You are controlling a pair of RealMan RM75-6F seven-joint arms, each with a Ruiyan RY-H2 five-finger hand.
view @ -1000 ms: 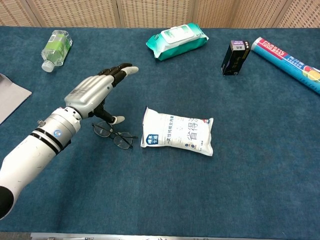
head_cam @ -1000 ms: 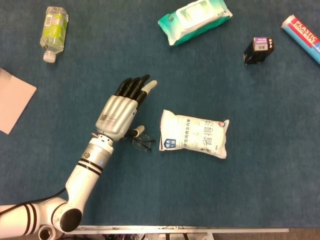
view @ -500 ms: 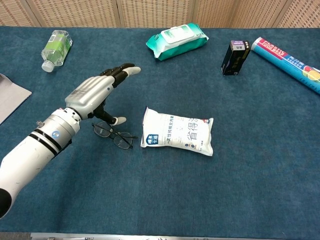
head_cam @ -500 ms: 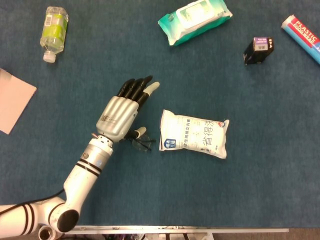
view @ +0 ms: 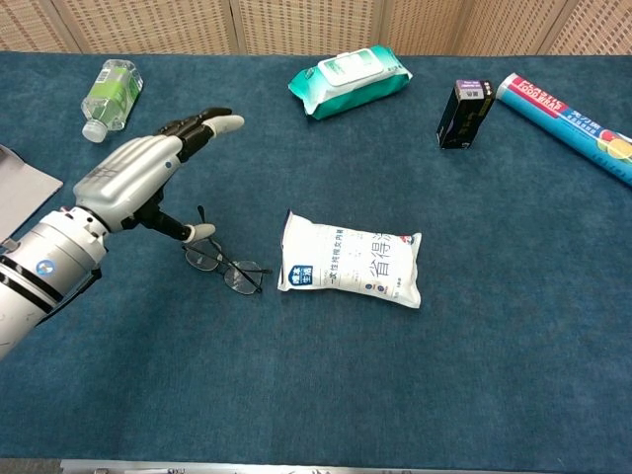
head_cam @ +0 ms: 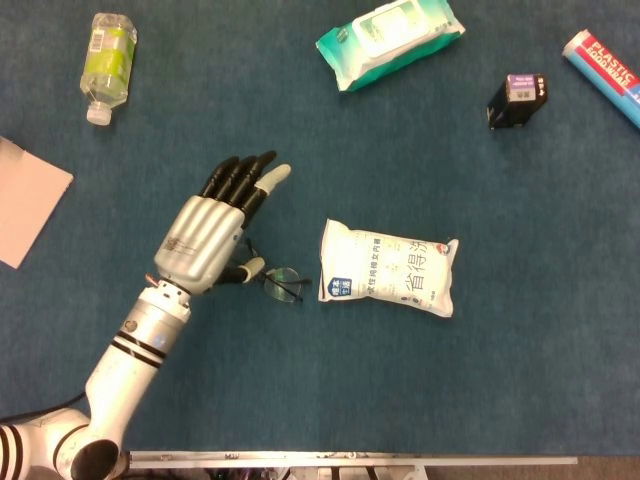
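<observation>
Left robot hand hovers above the bench, fingers extended and spread wide, holding nothing. Its thumb tip sits just above the spectacles, which lie flat immediately left of the white pouch. The right robot hand appears in neither view.

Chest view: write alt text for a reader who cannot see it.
The robot's left hand hovers open, fingers stretched forward, above a pair of glasses lying on a blue table, its thumb pointing down near the frames. A white pouch lies just right of them; a bottle, wipes pack, dark box and film box line the far edge.
</observation>
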